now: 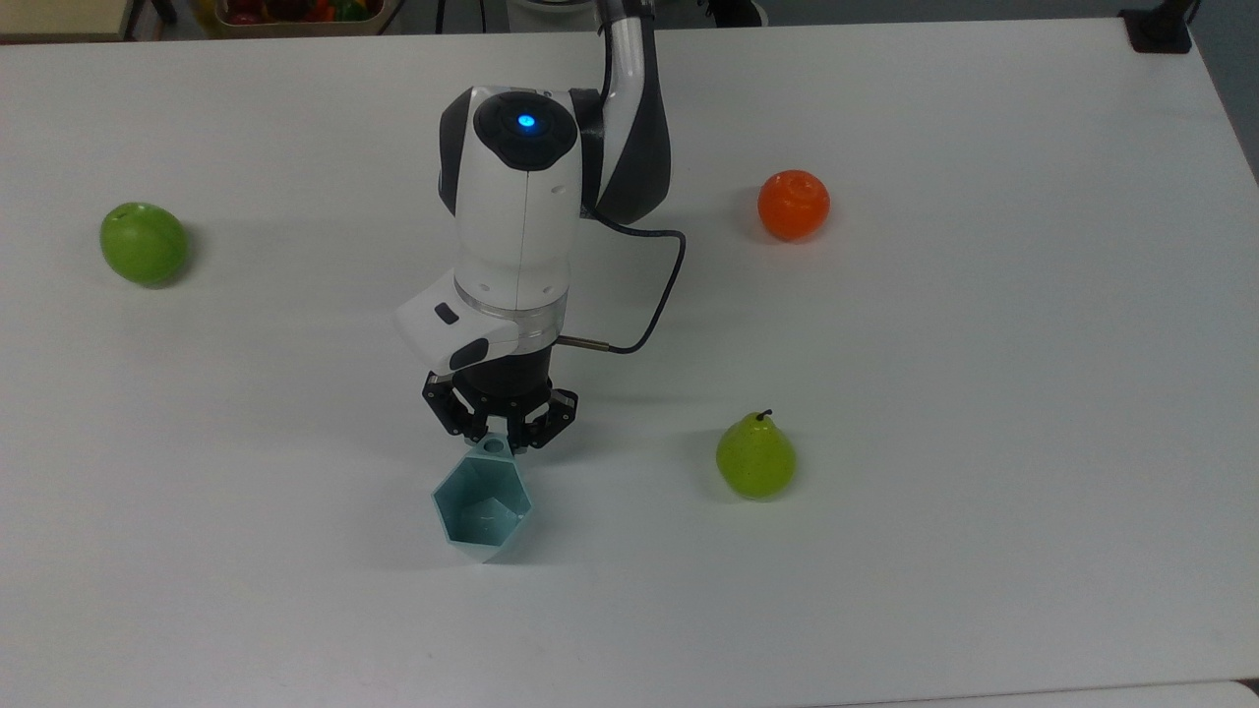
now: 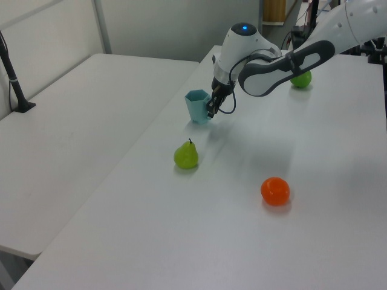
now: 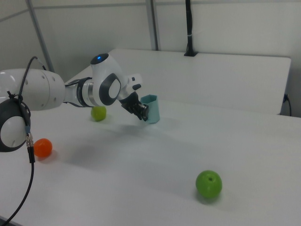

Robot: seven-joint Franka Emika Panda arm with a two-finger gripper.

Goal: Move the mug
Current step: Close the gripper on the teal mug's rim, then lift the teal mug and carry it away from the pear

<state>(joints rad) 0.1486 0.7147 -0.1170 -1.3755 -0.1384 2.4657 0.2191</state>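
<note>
Gripper pinching the teal mug's tab handle on the white table.

From the top view, the gripper (image 1: 500, 441) is closed on the small holed tab of the mug (image 1: 482, 508), which stands upright on the table (image 1: 984, 393), open mouth up; a pear (image 1: 755, 458) lies well off to the top view's right, an orange (image 1: 793, 205) farther up, a green apple (image 1: 144, 242) far at the top view's left, none near it. In the left view the mug (image 2: 196, 106) sits beside the gripper (image 2: 211, 107), the pear (image 2: 186, 154) nearer the camera, the orange (image 2: 275, 191) apart. In the right view the arm partly hides the pear (image 3: 98, 113); the mug (image 3: 151, 108) stands clear, the apple (image 3: 208, 183) in front.
</note>
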